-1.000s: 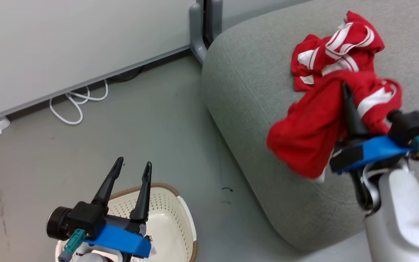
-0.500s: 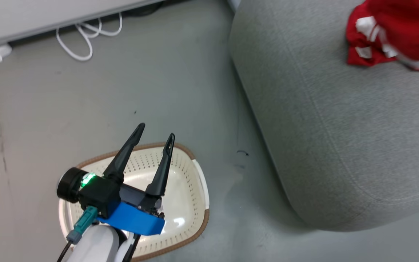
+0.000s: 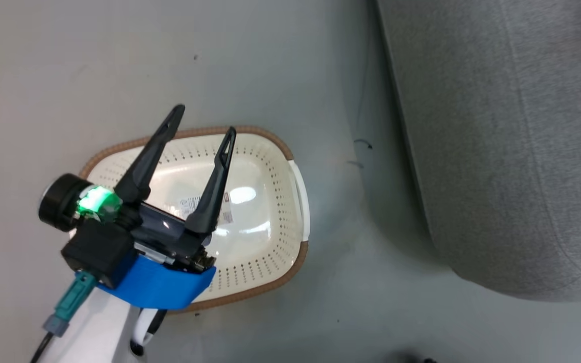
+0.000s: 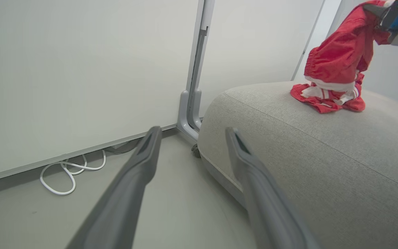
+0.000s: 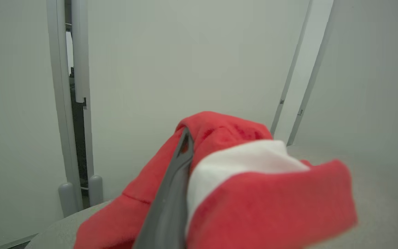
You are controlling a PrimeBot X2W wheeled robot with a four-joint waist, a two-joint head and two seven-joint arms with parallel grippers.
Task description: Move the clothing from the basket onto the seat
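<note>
**A:** Grey smooth floor (image 3: 270, 60), pale wall panels behind. Starting at the tools. The left gripper (image 3: 205, 121) has its two long dark fingers spread wide with nothing between them. It hangs above the oval cream-white perforated plastic basket (image 3: 265, 237) with the brown woven-look rim.

**B:** And the other arm?

**A:** The right gripper (image 5: 184, 141) is closed on a soft bright red garment (image 5: 254, 193) with a white panel, the fabric draped over the finger. Seen from the left wrist view, it hangs over the far part of the large light grey textured-fabric seat (image 4: 323, 145).

**B:** Touching the cushion?

**A:** Cannot tell. Its lower hem comes down to a second garment (image 4: 327, 98), crumpled red and white fabric lying on the seat. The two overlap from that angle.

**B:** Basket contents?

**A:** None visible. The bottom is bare and glossy, with a small printed label (image 3: 187, 204). The basket stands on the floor left of the seat, apart from it.

**B:** Progress?

**A:** My judgement is that the task is nearly finished. One piece is delivered; the other is over the seat but not released. What remains is to lower it, open the right jaws and draw clear without dragging cloth along. The left gripper hides part of the basket bottom, so a small leftover cannot be ruled out.
</note>
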